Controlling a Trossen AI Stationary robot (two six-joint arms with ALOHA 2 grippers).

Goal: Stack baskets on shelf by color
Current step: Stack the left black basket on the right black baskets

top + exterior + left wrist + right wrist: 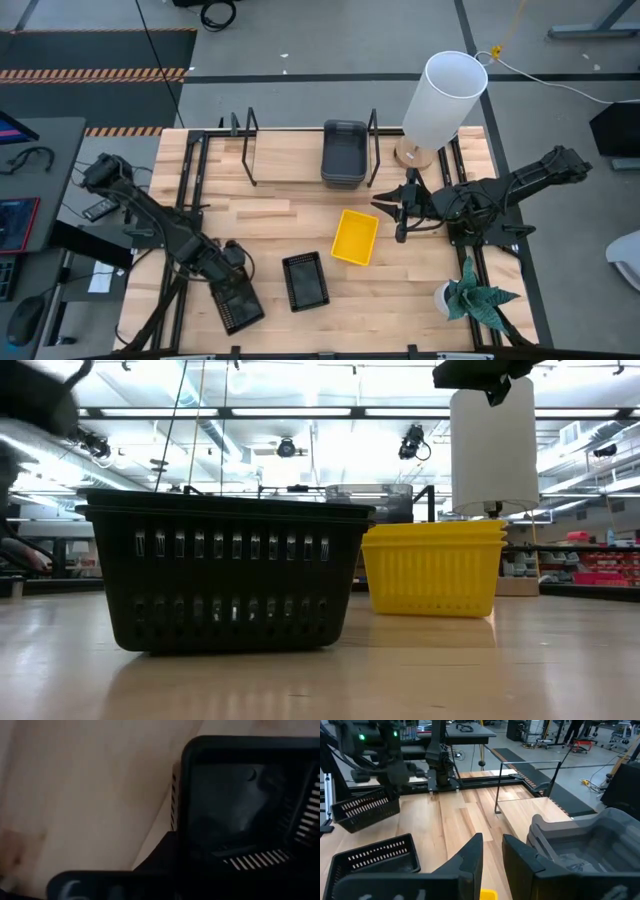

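Note:
My left gripper (233,275) is shut on a black basket (239,306) near the table's near-left corner; in the right wrist view this basket (364,812) hangs tilted under it. A second black basket (305,281) rests on its bottom mid-table, filling the front of the low view (225,570). Yellow baskets (355,237) sit nested on the table, their stacked rims clear in the low view (435,565). Dark grey baskets (344,152) stand on the shelf (290,165) beside its right wire frame. My right gripper (402,222) is open, holding nothing, just right of the yellow baskets. My left gripper holds the black basket by its rim at one end (387,795), coming from above. Its own body hides how the fingers sit on the wall. The basket (240,810) is tilted, its free end lower, and looks lifted clear of the table.
A white lamp (440,100) stands at the shelf's right end. A potted plant (470,296) sits at the near-right corner. Bare wood lies between the shelf's wire frames (248,150), left of the grey baskets, and on the tabletop in front of the shelf.

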